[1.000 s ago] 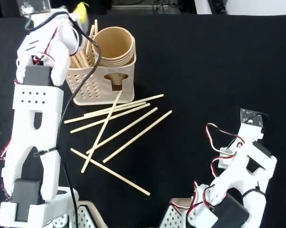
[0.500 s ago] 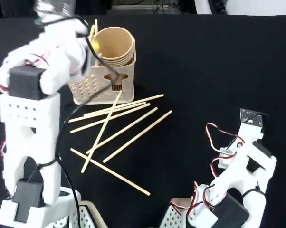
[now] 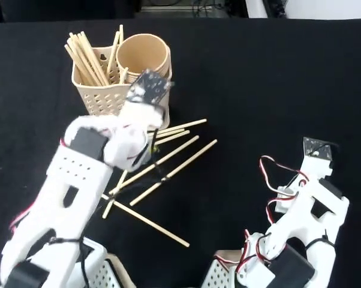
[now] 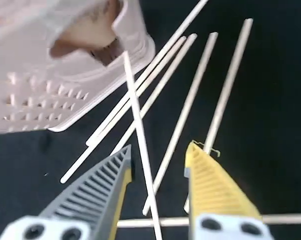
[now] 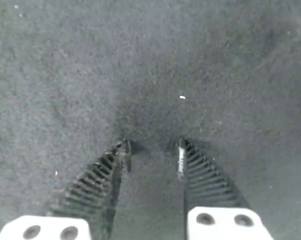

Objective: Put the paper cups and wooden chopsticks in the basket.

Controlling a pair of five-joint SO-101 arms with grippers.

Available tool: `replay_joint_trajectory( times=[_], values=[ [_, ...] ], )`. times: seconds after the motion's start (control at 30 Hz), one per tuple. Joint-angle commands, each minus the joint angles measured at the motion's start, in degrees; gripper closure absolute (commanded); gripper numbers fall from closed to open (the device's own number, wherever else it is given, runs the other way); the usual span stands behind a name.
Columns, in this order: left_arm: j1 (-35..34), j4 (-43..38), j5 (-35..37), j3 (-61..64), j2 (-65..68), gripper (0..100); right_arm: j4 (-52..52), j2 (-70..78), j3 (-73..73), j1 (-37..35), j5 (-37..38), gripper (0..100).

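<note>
Left hand (image 4: 159,150), partly open and empty, hangs over the loose chopsticks (image 4: 140,140) lying just in front of the basket (image 4: 40,95), one of them running lengthwise between its fingers (image 4: 210,180) toward the basket, which holds the paper cups (image 3: 146,60); the right hand (image 5: 153,150), likewise parted, sits far from the basket.

My left claw (image 4: 158,148) of ribbed matt plastic, pale bare-wood chopsticks (image 4: 182,117), smooth cream plastic basket (image 4: 65,95) with perforated walls, matt tan paper cups (image 3: 143,55), bench (image 5: 140,60) under rough black cloth
</note>
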Motion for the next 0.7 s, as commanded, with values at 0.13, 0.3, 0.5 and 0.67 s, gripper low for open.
replay_joint_trajectory(
  times=[0.13,0.3,0.5,0.67],
  values=[
    [-5.2,-22.2,0.4,11.6,0.1,79,-0.5,-0.1,0.4,-1.7,-0.3,85.0],
    [-5.1,-27.2,0.5,7.7,10.0,79,-0.5,-0.1,0.4,-1.7,-0.2,85.0],
    [-5.1,-27.1,0.3,1.5,20.5,79,-0.5,-0.1,0.4,-1.7,-0.1,84.9],
    [-5.1,-27.5,-0.1,0.4,22.1,83,-0.5,-0.1,0.4,-1.7,-0.1,84.8]
  ],
)
